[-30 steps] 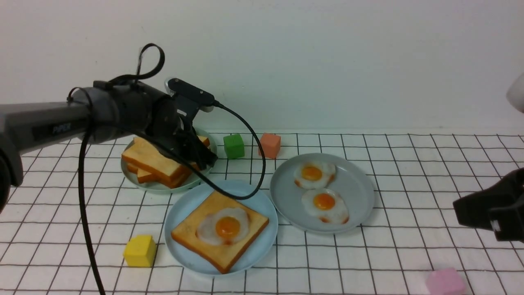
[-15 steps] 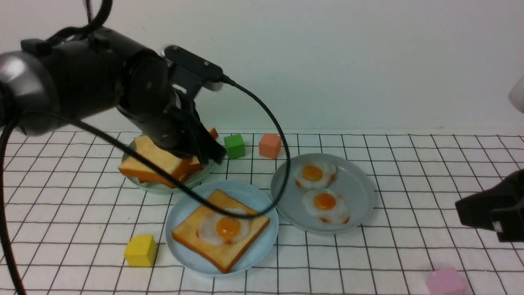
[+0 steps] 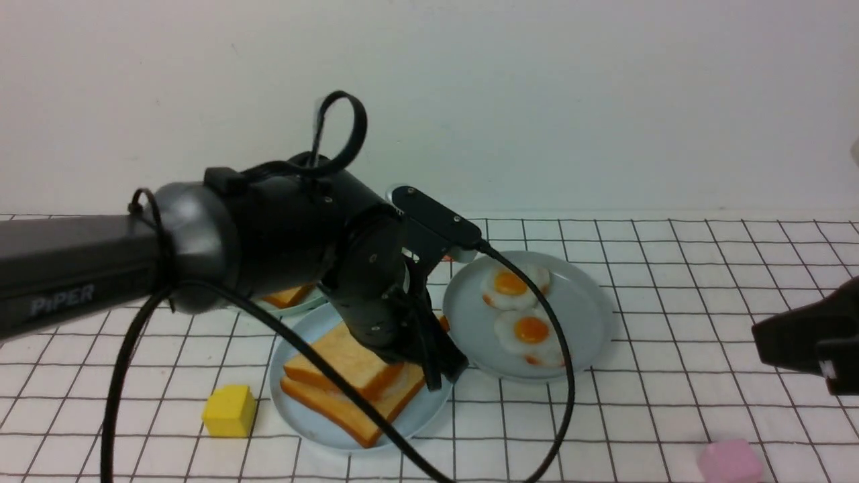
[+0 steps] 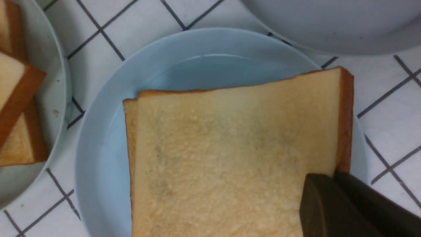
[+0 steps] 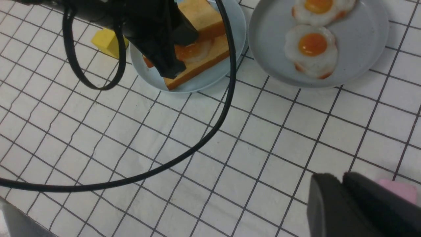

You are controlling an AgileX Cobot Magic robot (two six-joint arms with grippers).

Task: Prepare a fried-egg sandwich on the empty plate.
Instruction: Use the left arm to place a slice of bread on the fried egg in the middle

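Our left jaws were clamped on a corner of the top slice [image 3: 342,354], which leaned on the egg [image 5: 197,52] and bottom slice [image 3: 402,399] on the blue plate [image 3: 295,422]; we judged only letting go remained. Our right jaws, slightly open and empty, hung well off to the right over the tabletop [image 3: 671,416].

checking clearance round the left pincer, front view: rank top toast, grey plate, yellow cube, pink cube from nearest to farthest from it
1. Top toast: clamped in the left pincer, over the blue plate.
2. Grey plate: just to the pincer's right.
3. Yellow cube: off to the left, beside the blue plate.
4. Pink cube: far right, at the near edge.
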